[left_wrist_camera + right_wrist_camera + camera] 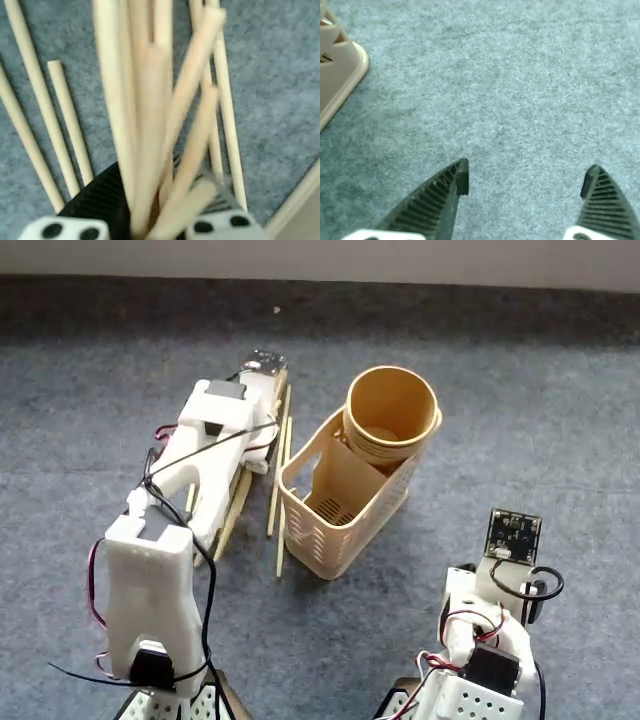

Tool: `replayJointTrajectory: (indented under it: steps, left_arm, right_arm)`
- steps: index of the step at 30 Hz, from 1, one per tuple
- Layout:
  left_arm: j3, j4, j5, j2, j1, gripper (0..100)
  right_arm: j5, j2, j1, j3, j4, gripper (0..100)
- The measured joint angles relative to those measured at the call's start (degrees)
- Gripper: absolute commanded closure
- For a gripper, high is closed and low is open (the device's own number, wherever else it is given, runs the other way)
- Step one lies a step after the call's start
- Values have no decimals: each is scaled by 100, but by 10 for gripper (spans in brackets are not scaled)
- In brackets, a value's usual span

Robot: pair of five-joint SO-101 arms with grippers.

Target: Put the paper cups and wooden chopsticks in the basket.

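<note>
Paper cups (391, 416), nested in a stack, standing in one end of the tan slotted basket (350, 535), rims well above its wall. Bundle of wooden chopsticks (150, 115) clamped in the left gripper (160, 202), fingers (97, 197) closed on the sticks' near ends. Fans out past the fingertips, several sticks crossing one another. Loose chopsticks (55, 130) lying flat on the grey-blue carpet (280, 75) below the fingers and out to both sides of them, running roughly the way the fingers point. Seen from above, lying in the strip between the left arm (215, 455) and the basket, the nearest one touching the basket's wall or just beside it; cannot tell which.

Right gripper (527, 175) spread wide over the carpet, nothing between its ridged black fingers (435, 200). Corner of the basket (337, 75) ahead of those fingertips and out beyond one finger, well apart from both.
</note>
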Motion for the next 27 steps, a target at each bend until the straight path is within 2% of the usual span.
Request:
replayJointTrajectory:
  steps: [4,10,20,24,27]
  left_arm:
    - [-123,88,0,9,0,995]
    - [-862,668,-26,88,105,996]
    - [-3640,2303,-26,132,519,996]
    - [-4589,2549,-18,132,686,996]
    - [-4826,2558,-26,132,738,996]
  right_arm:
    - [0,0,0,0,-9,652]
    - [0,0,0,0,-9,652]
    - [0,0,0,0,-9,652]
    - [0,0,0,0,-9,652]
    - [0,0,0,0,-9,652]
